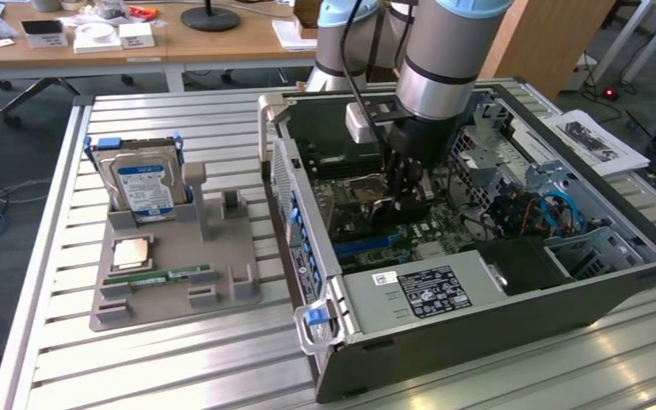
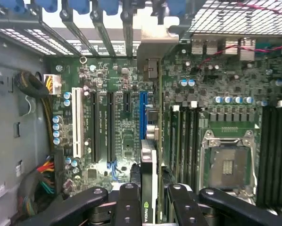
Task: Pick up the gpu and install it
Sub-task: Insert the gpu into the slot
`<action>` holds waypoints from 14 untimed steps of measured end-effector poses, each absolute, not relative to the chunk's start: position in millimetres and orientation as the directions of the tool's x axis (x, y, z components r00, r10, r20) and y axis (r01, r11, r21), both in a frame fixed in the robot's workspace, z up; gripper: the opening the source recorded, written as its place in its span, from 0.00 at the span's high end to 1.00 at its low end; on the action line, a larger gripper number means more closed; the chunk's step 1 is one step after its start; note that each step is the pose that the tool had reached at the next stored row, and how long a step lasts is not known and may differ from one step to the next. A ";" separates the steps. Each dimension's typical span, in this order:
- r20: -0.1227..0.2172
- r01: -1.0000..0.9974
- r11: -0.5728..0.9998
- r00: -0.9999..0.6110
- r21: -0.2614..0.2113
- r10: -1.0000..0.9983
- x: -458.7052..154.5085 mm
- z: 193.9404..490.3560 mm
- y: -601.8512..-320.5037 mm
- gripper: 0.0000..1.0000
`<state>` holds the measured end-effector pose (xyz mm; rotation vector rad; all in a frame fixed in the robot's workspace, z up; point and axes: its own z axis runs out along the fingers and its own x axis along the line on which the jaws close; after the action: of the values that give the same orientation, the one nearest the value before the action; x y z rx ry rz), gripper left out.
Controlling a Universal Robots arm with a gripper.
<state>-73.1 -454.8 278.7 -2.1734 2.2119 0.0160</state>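
My gripper (image 1: pixel 406 195) reaches down inside the open computer case (image 1: pixel 340 350), over the motherboard (image 1: pixel 357 224). It is shut on the gpu (image 2: pixel 149 157), a thin dark card seen edge-on between the two black fingers (image 2: pixel 129 205) in the wrist view. The card's silvery metal bracket (image 2: pixel 153 49) points toward the row of rear slot openings. The card hangs right alongside the blue expansion slot (image 2: pixel 142 113), with black slots (image 2: pixel 95 122) beside it. In the exterior view the gpu (image 1: pixel 385 212) shows as a dark slab below the wrist.
On the slatted table, a grey holder (image 1: pixel 228 286) at the exterior view's left carries a blue-labelled hard drive (image 1: pixel 143 188), a processor chip (image 1: pixel 132 253) and a green RAM stick (image 1: pixel 171 277). The empty processor socket (image 2: pixel 228 162), memory slots (image 2: pixel 183 141) and cable bundles (image 2: pixel 35 87) surround the card.
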 end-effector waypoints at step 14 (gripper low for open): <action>-0.036 -1.000 0.018 -0.017 -0.022 -0.999 -73.0 284.3 -454.4 0.73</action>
<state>-73.0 -454.4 284.3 -2.1732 2.2117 0.0152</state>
